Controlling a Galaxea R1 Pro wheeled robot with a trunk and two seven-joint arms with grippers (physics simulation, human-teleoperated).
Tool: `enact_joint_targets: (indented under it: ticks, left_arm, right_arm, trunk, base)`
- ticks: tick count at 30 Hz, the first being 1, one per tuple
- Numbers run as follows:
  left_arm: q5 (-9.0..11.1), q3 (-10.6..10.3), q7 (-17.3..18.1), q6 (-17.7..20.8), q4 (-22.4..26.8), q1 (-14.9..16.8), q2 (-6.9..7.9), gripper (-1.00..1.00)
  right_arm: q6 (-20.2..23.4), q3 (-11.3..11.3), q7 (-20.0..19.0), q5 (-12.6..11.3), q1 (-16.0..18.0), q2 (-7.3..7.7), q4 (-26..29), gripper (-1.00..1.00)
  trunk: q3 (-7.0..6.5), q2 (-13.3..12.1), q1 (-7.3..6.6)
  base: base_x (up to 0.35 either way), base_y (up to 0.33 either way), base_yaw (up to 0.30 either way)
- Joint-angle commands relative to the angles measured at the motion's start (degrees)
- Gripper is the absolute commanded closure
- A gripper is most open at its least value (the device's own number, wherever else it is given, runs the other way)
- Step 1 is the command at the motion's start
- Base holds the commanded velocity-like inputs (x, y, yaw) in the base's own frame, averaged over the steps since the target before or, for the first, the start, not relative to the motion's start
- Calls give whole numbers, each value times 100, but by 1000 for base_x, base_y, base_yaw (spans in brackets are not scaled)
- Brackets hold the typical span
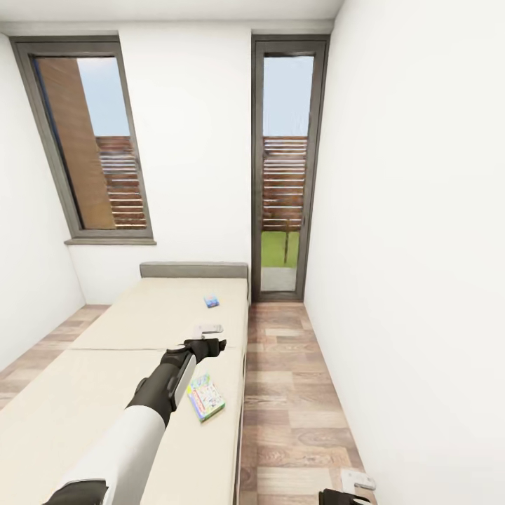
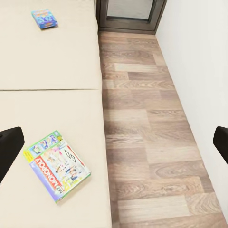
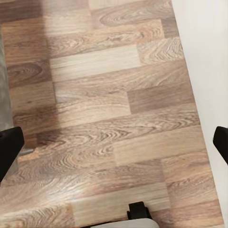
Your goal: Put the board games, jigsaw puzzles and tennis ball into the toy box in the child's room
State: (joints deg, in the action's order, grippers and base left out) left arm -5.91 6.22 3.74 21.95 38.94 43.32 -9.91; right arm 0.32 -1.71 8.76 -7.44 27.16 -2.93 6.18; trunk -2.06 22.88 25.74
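Right now the left arm is reaching out over the bed (image 1: 84, 393), and the left gripper (image 1: 207, 346) is hanging above the cream top with its two black fingers spread wide apart. It is holding nothing. In the left wrist view one black fingertip (image 2: 9, 145) is showing at each side, with lots of room between them.

Just beside the left gripper, a bit nearer to the robot, a board game (image 1: 205, 397) is lying flat on the bed. It is sitting close to the bed's edge by the wood floor (image 1: 294, 393). In the left wrist view the same board game (image 2: 56, 166) is lying between the two fingers, nearer to one of them, and its cover is yellow, green and red with "MONOPOLY" printed on it.

Well beyond the gripper, toward the head of the bed, a second board game (image 1: 211, 301) is lying flat. It is looking small and blue. The left wrist view is showing it (image 2: 44, 19) far off too.

The right gripper (image 1: 347, 496) is hanging low over the wood floor, near the white wall (image 1: 421, 245). Its black fingertips (image 3: 8, 149) are standing wide apart, with only floor planks between them.

Past the bed, a tall glass door (image 1: 284, 168) and a window (image 1: 88, 140) are letting in daylight.
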Motion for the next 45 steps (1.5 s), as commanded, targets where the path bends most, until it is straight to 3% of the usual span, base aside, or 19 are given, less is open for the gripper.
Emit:
enact_joint_targets:
  ticks: [1, 25, 45]
  left_arm:
    - [-60, 37, 39, 27, 8, 1, -9, -100]
    - [-60, 37, 39, 20, 8, 1, -9, -100]
    - [-76, 30, 39, 23, 8, 1, -9, -100]
  right_arm:
    - [3, -13, 12, -38, 0, -2, 6, -100]
    - [4, -14, 12, -38, 0, 3, 6, -100]
    - [9, -9, 12, -24, 0, -1, 6, -100]
  trunk:
    - [2, 4, 4]
    - [2, 4, 4]
    - [2, 4, 4]
  base:
    - [228, 0, 0]
    - [49, 0, 0]
    - [163, 0, 0]
